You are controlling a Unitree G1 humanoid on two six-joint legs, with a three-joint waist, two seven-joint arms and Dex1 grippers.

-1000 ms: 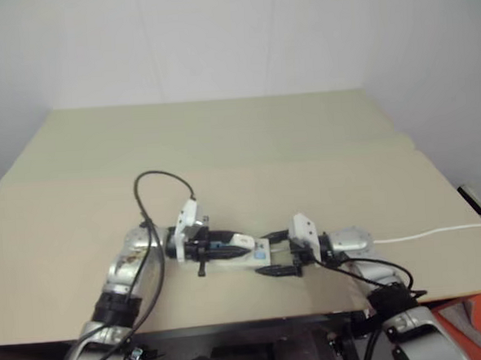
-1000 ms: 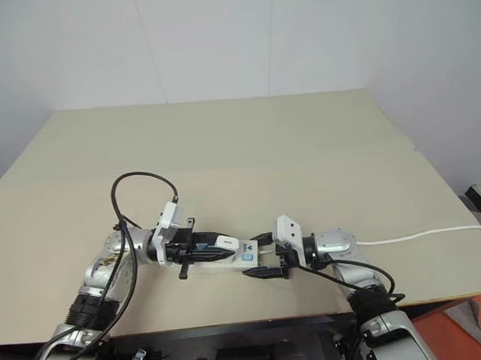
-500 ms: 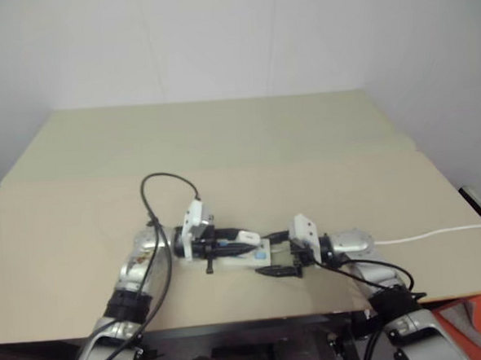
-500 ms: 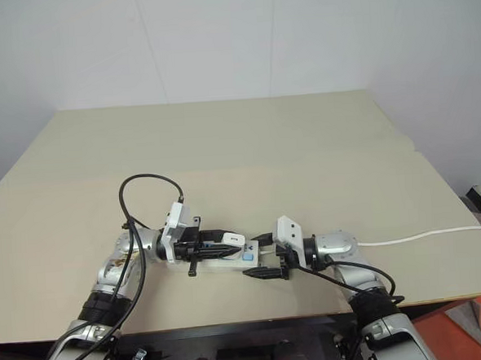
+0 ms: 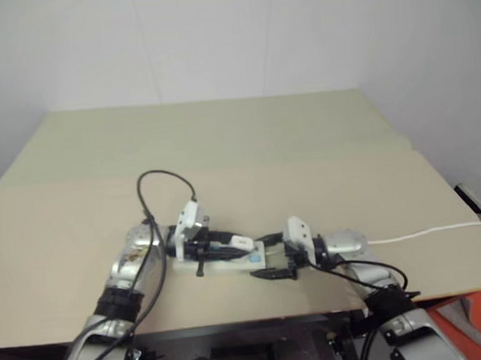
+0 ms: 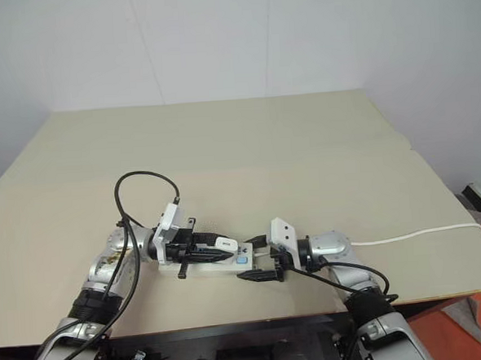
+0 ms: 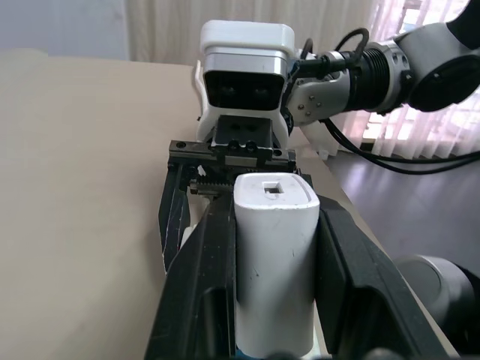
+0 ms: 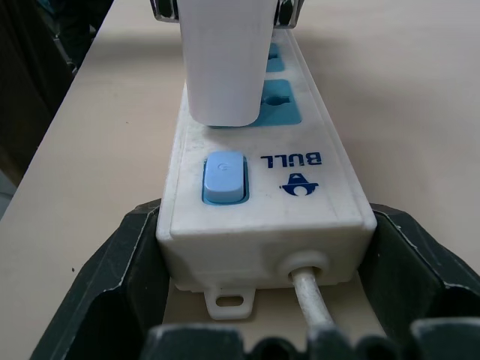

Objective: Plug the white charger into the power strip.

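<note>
Just 1 white charger, 1 power strip, 2 claws.

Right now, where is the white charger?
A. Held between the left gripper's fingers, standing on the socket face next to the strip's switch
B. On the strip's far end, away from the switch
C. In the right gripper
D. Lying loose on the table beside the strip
A: the left gripper clamps the white charger over the power strip socket beside the blue switch.

My arms are jointed silver-grey metal with black collars, black cables looping loose off the left one, and my left gripper and right gripper each pair a white boxy housing with two ridged black fingers.
</note>
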